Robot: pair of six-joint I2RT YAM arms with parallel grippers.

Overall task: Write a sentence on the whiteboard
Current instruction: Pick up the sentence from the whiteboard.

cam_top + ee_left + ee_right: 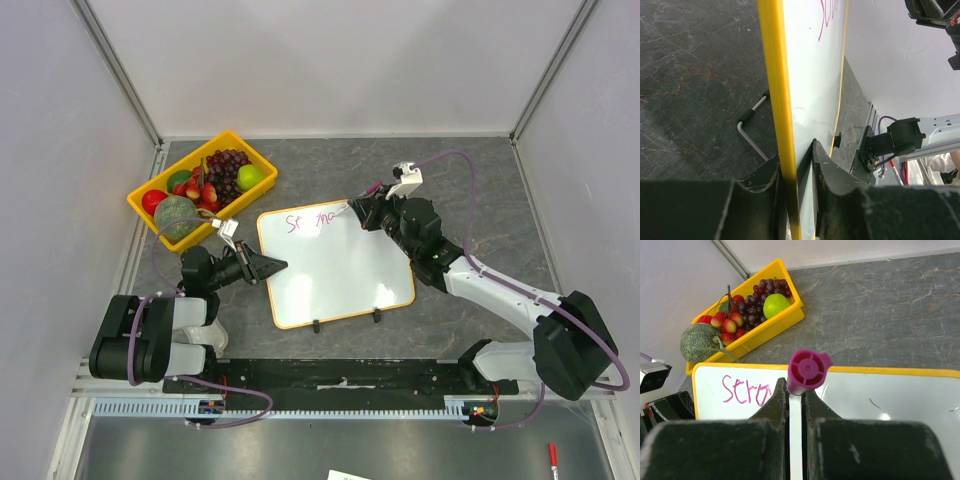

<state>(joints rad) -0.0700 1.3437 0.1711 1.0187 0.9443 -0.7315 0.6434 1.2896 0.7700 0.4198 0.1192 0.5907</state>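
Lighting bright, even, from overhead; shadows on table (480, 190) soft, short. Top view sharp thru-out. Right wrist view: small glare spot on whiteboard (890, 395). Both wrist views: fingers (840, 200) in foregrnd soft, out of focus. Left wrist bkgd clear, well exposed.

The left arm (190, 318) and right arm (490, 295) share white link shells and bulky black joint housings. Thin purple cables (471, 195) loop along each. Their fingers (771, 412) are matte black, wedge-shaped, rough-edged.
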